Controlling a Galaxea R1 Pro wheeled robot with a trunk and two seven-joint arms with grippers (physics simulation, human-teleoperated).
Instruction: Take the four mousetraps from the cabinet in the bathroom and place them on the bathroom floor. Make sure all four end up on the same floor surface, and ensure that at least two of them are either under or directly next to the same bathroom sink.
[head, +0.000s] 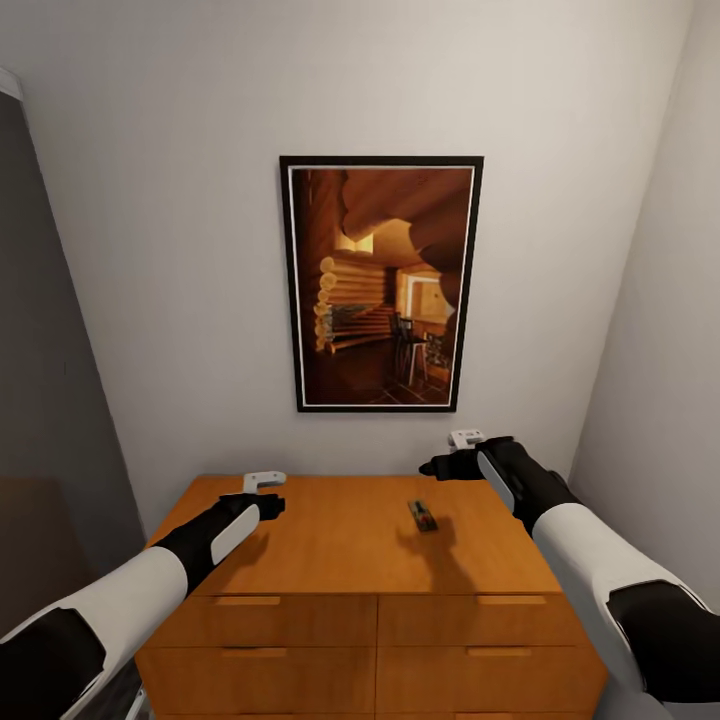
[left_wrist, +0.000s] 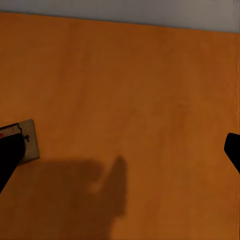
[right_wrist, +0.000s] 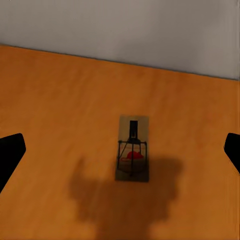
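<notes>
The small tan wooden mousetrap (head: 423, 515) lies right of centre on the orange-brown cabinet (head: 330, 545). Right claw (right_wrist: 120, 150), fingers apart, should descend centred, straddling its narrow sides.

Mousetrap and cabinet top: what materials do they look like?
Mousetrap: pale tan board, likely wood, matte, with dark thin wire, probably metal, and a red bit. Cabinet top: orange-brown wood look, smooth and faintly satin; grain barely shows, so veneer or laminate is possible.

Head camera looks forward and down at the cabinet (head: 350, 540) and wall. Both wrist cameras look down closely on its top, sharing it with the head view.
</notes>
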